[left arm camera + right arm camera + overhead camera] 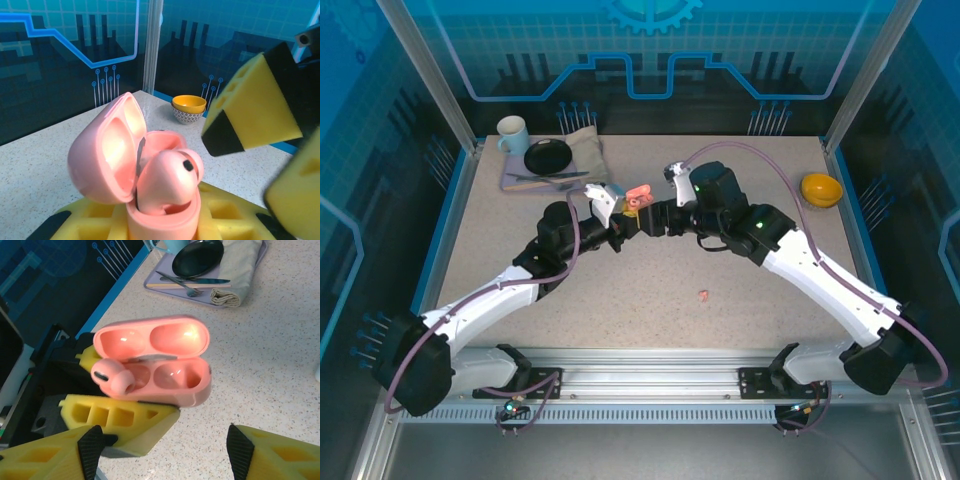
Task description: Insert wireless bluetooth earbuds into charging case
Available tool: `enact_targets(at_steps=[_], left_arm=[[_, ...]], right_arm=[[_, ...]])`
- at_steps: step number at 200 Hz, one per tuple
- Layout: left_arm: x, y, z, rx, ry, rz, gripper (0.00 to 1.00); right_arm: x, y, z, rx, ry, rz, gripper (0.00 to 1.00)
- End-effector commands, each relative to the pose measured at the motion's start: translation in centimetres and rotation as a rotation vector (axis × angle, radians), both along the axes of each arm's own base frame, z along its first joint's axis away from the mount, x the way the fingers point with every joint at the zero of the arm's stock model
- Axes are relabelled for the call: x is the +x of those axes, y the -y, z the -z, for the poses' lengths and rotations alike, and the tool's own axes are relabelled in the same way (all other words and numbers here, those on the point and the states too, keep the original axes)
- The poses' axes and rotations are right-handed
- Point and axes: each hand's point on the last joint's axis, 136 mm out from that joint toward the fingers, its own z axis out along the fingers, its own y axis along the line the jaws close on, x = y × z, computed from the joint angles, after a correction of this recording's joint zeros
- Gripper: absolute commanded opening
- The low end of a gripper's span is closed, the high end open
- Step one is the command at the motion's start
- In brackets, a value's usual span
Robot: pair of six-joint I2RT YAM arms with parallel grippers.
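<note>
Salmon-pink plastic, rounded and glossy, the small charging case (172,385) sits clamped between the yellow pads of the left gripper (162,227), lifted above the speckled tabletop (620,320) near the centre of the top view. Its lid stands open, hinged at the 12 o'clock edge as the right wrist camera sees it. One salmon-pink pebble-like earbud (114,377) rests in the socket at 9 o'clock, sticking up and not fully seated; the socket at 3 o'clock is empty. The right gripper (165,445) hangs just beside the case with its yellow fingers spread wide and nothing between them. A second small salmon-pink earbud (704,295) lies loose on the table at about 5 o'clock from the case. A yellow bowl (821,188) stands at 2 o'clock, and a lavender tray (515,182) at 10 o'clock carries a pale mug, black plate, folded cloth and cutlery.
</note>
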Motion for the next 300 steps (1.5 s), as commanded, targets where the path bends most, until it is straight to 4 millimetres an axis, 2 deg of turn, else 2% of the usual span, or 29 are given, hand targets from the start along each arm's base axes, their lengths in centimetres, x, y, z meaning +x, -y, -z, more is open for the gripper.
enact_targets(at_steps=[1,73,120,160,177,190,203,219,237,252,267,300], left_arm=[[-1.1,0.3,-1.5,-0.013,0.058,0.054,0.00],[-1.1,0.6,-1.1,-0.011,0.050,0.069,0.00],[-1.0,0.4,-1.1,-0.006,0.056,0.056,0.00],[-0.9,0.4,-1.1,-0.010,0.056,0.058,0.00],[-0.9,0.4,-1.2,-0.008,0.059,0.055,0.00],[-0.8,0.1,-1.3,-0.007,0.062,0.035,0.00],[-0.6,-0.5,-1.3,-0.008,0.068,0.006,0.00],[-0.3,-1.3,-1.3,-0.010,0.071,-0.034,0.00],[-0.2,-1.9,-1.1,-0.015,0.071,-0.063,0.00],[-0.2,-2.4,-1.0,-0.016,0.069,-0.077,0.00],[-0.3,-2.8,-0.7,-0.014,0.067,-0.089,0.00],[-0.5,-3.6,-0.7,-0.016,0.067,-0.108,0.00]], right_arm=[[1.4,0.2,-1.2,0.039,0.014,0.026,0.70],[2.0,-0.3,-1.4,0.090,-0.019,0.021,0.69],[1.1,1.9,-1.1,0.106,-0.038,0.070,0.69],[1.2,2.0,-2.1,0.137,-0.028,0.075,0.68],[1.3,2.6,-1.8,0.115,-0.029,0.104,0.68],[1.7,4.5,-0.4,0.080,-0.051,0.201,0.68],[2.0,7.3,1.9,0.024,-0.128,0.326,0.68],[1.3,11.2,6.1,-0.123,-0.249,0.489,0.68],[0.0,13.4,11.0,-0.233,-0.371,0.580,0.68],[-1.0,14.0,14.7,-0.306,-0.439,0.609,0.67],[-1.6,14.1,17.5,-0.378,-0.475,0.607,0.67],[-2.7,13.7,21.5,-0.540,-0.536,0.531,0.67]])
